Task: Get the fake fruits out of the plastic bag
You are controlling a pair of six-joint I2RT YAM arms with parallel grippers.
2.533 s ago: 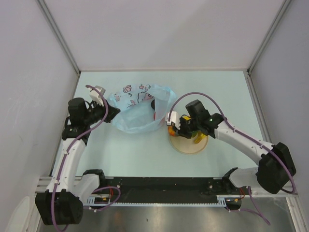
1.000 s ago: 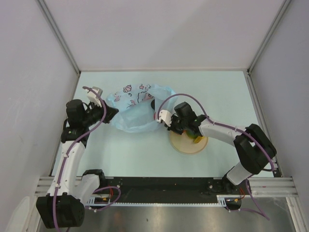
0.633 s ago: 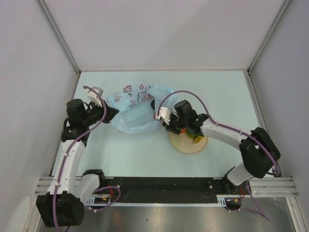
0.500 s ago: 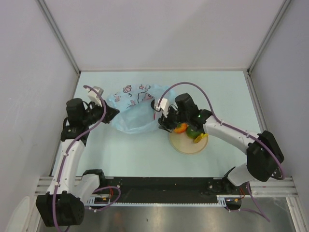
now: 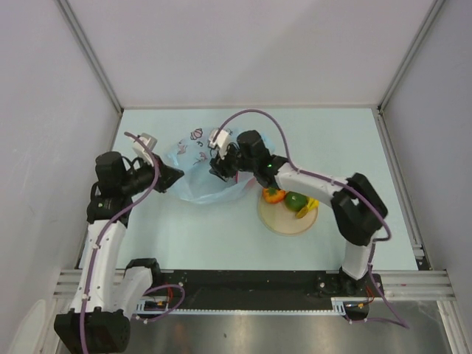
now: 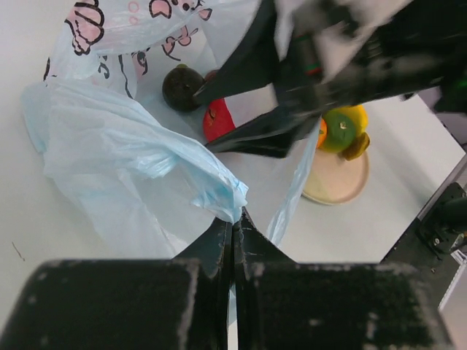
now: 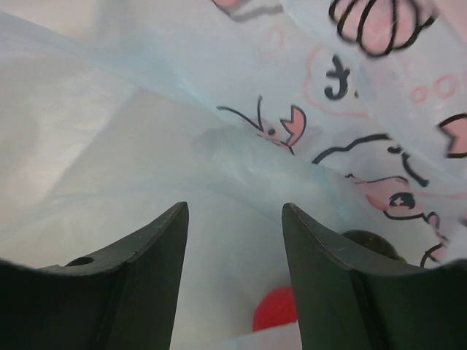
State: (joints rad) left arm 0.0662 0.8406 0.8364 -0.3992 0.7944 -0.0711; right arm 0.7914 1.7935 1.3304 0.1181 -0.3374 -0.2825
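The light blue plastic bag (image 5: 198, 164) lies at the left of the table, its mouth facing up. My left gripper (image 5: 174, 177) is shut on a bunched fold of the bag's edge (image 6: 228, 198). My right gripper (image 5: 220, 168) is open, its jaws inside the bag's mouth with nothing between them (image 7: 233, 213). Just ahead of it in the bag lie a red apple (image 7: 278, 309) and a dark maroon fruit (image 7: 369, 245), also seen in the left wrist view as the apple (image 6: 219, 121) and the maroon fruit (image 6: 182, 86). An orange-red fruit (image 5: 274, 195), a green one (image 5: 296, 200) and a yellow banana (image 5: 309, 207) rest on the plate.
The round tan plate (image 5: 284, 221) sits right of the bag, close to it. The right arm (image 5: 317, 181) stretches over the plate's far side. Grey walls close in the table on three sides.
The right gripper has opened, left the orange-red fruit on the plate and swung up and left into the bag's mouth. The left gripper keeps its hold on the bag.
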